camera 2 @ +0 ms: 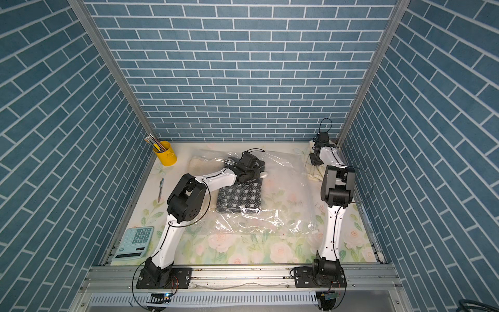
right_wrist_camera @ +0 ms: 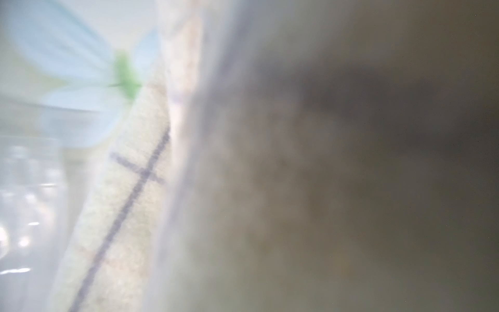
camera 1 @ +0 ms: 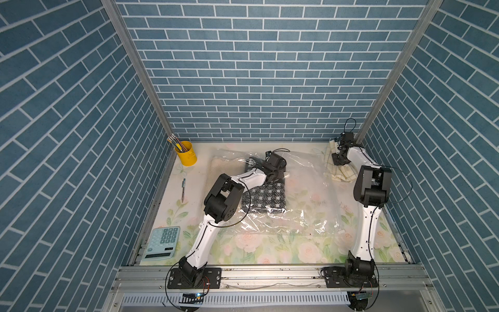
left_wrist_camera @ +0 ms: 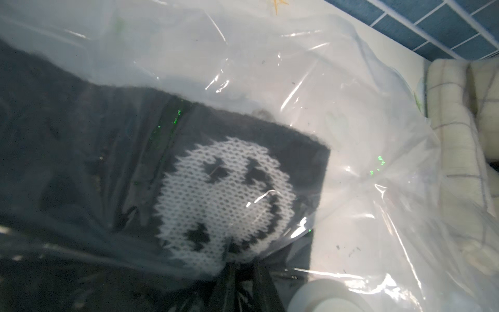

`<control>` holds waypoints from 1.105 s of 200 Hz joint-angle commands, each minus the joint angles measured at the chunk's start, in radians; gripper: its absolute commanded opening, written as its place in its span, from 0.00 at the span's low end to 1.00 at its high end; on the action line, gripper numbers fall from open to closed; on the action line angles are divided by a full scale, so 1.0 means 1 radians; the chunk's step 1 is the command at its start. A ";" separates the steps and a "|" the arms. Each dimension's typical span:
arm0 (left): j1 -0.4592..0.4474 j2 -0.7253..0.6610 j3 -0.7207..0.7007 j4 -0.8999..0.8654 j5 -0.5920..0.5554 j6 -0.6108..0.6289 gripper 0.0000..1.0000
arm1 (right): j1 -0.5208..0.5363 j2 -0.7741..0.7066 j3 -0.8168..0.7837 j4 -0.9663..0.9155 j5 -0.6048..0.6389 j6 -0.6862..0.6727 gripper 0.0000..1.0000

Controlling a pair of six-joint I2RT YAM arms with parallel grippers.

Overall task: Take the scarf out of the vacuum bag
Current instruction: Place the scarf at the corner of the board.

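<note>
The left end effector is part open on the film of the vacuum bag. Just ahead of it, the dark smiley scarf lies inside the bag, with the white valve cap just beside. Well away, the right end effector sits at a cream checked cloth; I cannot tell whether its fingers are apart or together.

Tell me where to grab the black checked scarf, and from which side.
Grip the black checked scarf by its right long edge, coming from the right inside the vacuum bag. It lies folded flat under film, so a pinch from above catches plastic. The slider clip at the near right corner suggests the mouth is there; unconfirmed.
</note>
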 commanded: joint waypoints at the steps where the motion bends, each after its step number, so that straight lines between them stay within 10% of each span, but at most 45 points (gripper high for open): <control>1: -0.025 0.019 -0.057 -0.130 0.032 -0.003 0.18 | 0.042 -0.031 -0.100 -0.066 -0.120 -0.037 0.00; 46: -0.027 0.014 -0.058 -0.129 0.030 -0.002 0.19 | 0.007 -0.035 -0.086 -0.033 0.019 0.010 0.04; 73: -0.027 0.014 -0.052 -0.131 0.030 -0.003 0.19 | 0.005 0.002 -0.032 -0.015 0.151 0.077 0.46; 92: -0.027 0.011 -0.052 -0.131 0.030 -0.001 0.19 | 0.007 -0.009 -0.040 0.053 0.268 0.128 1.00; 153: -0.027 0.008 -0.048 -0.136 0.024 0.000 0.19 | 0.037 -0.296 -0.366 0.433 0.581 0.230 0.99; 221: -0.025 -0.037 -0.089 -0.135 -0.038 0.005 0.19 | 0.048 -0.344 -0.479 0.393 0.214 0.333 0.86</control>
